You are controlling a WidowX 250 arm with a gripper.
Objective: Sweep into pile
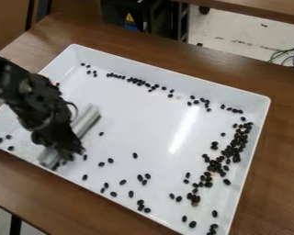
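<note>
Camera view: your tool is gripping the gray bar, its long side facing the beans across the tray.

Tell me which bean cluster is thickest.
The bean cluster by the tray wall at picture right; its beans crowd together, while elsewhere they lie strung out or scattered.

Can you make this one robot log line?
pincer: at grey bar | black beans: scattered in tray, thickest picture-right | single pile: no
</note>
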